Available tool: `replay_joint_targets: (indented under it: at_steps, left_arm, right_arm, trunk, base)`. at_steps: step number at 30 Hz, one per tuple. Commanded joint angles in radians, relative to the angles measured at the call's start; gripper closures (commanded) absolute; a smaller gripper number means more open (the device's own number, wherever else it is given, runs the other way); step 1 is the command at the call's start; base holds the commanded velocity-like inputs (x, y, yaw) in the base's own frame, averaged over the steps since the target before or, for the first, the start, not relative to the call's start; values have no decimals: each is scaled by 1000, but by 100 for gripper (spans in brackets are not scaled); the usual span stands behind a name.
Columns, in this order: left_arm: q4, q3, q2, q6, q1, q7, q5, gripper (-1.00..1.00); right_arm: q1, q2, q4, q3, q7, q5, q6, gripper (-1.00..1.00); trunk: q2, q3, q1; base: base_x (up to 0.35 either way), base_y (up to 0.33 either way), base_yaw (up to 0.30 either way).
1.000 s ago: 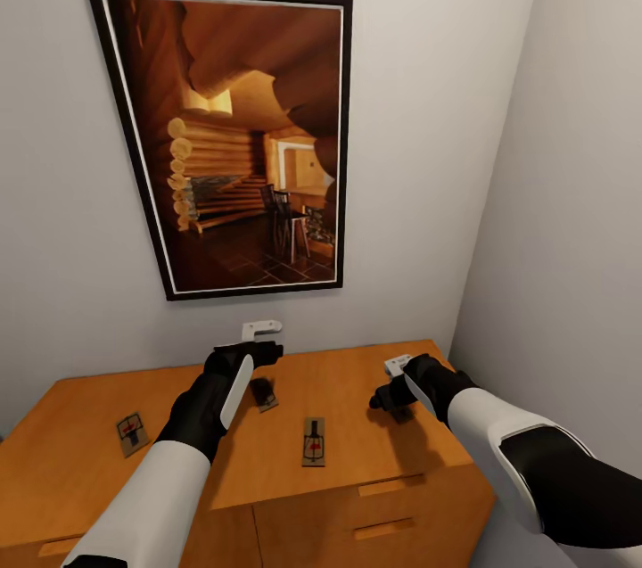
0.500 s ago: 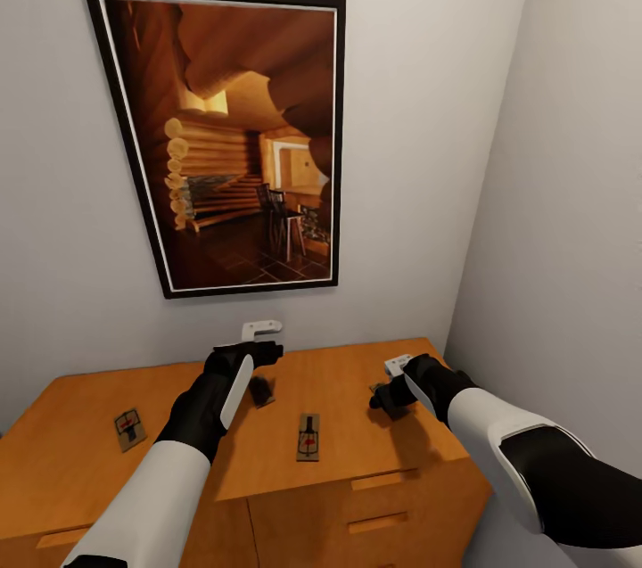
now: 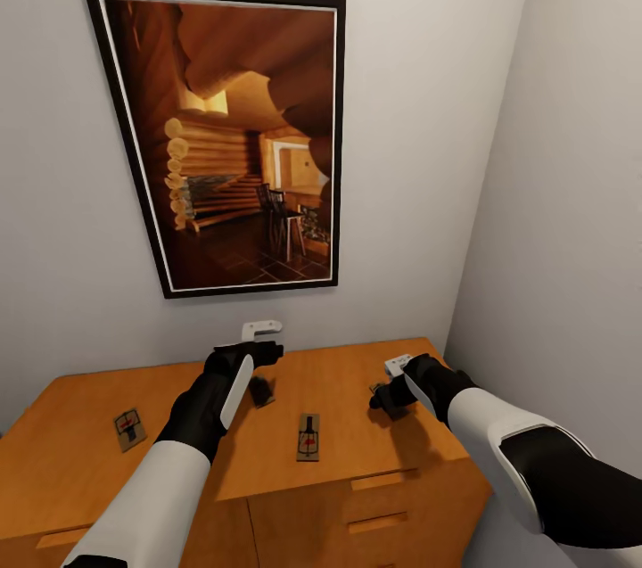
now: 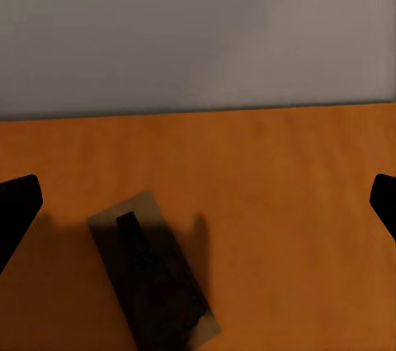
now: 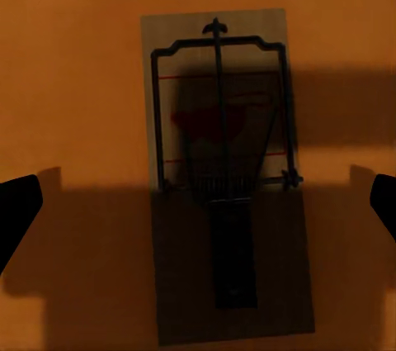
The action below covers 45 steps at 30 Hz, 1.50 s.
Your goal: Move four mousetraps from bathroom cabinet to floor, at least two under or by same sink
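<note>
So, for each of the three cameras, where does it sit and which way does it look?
Head view: on the robot's head, looking forward and down at the cabinet, the framed picture and both arms.
Left wrist view: near the left claw, facing a mousetrap and the wall; dark fingertips at the edges.
Right wrist view: near the right claw, looking down on another mousetrap.
All three views share the orange cabinet top.

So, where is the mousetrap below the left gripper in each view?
Head view: mousetrap near the middle of the cabinet top, dark in shadow.
Left wrist view: tilted, nearer the camera than the wall.
Right wrist view: a second mousetrap, central.
Shared landmark: the orange cabinet top.
</note>
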Motion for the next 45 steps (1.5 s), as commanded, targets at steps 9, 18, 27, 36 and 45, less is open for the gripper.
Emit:
replay_joint_targets:
  at_steps: [9,18,27,36,45]
  left_arm:
    - [-1,-2,0,4,-1,7,10,-100]
    - [-1,-2,0,4,-1,6,11,-100]
    - [-1,-2,0,4,-1,6,11,-100]
    - [-1,-2,0,4,-1,6,11,-100]
    - [-1,-2,0,4,-1,6,11,-100]
  right_arm:
    - [-1,-2,-2,3,6,8,4,-100]
    - [-1,-2,-2,3,6,8,4,-100]
    - [-1,-2,-2,3,7,7,4,-100]
    - [-1,-3,-2,3,6,7,4,-100]
    - [-1,-3,-2,3,6,7,4,-100]
  trunk:
    - [-2,-2,0]
    - [-2,-2,0]
    - [-2,-2,0]
    - [-16,-8,8]
    - [-44,-21,23]
  base:
    - [0,0,0]
    - [0,0,0]
    - [0,0,0]
    - [0,0,0]
    - [0,0,0]
